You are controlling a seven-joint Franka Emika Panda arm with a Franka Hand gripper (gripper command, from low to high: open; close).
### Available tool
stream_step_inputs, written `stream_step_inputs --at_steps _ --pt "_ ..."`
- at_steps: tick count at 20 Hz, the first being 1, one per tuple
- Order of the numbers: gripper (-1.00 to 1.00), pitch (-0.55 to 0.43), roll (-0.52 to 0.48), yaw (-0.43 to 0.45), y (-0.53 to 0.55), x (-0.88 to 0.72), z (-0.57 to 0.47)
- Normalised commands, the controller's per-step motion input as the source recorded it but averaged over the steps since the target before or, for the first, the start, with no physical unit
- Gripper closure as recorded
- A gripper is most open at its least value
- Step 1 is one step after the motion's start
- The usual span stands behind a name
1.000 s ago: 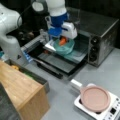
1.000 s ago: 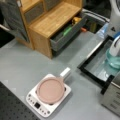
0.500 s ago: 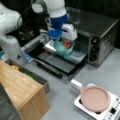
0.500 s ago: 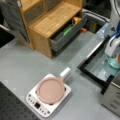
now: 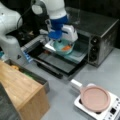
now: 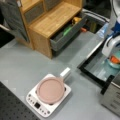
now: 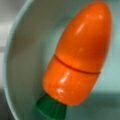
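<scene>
While over the oven (image 5: pixel 100 32) tray, gripper (image 5: pixel 63 43) is open above the bowl (image 5: pixel 63 48). Carrot (image 7: pixel 77 57) lies inside, stem at 7 o'clock.

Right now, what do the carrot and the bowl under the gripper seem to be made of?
Carrot: probably glossy plastic, given its bright highlights, a moulded seam across the body and a plain green stub. Bowl: pale teal with a smooth, soft sheen, so plastic or glazed ceramic; the look leaves it open. The gripper sits directly over it.
</scene>
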Motion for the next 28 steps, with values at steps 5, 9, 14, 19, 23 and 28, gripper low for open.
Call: stream_step_inputs --at_steps 5,9,14,19,23,28 --pt "-1.00 0.056 0.033 0.217 -0.39 0.22 0.17" --pt "-1.00 0.048 -0.107 0.372 -0.57 0.35 0.16" --pt "-1.00 -0.003 -0.243 0.641 -0.51 0.36 0.14" --pt "-1.00 0.030 -0.139 0.640 -0.24 0.30 0.14" --pt "-1.00 0.080 -0.020 0.514 -0.02 0.37 0.19" --pt "-1.00 0.186 0.034 0.459 -0.16 0.42 0.26"
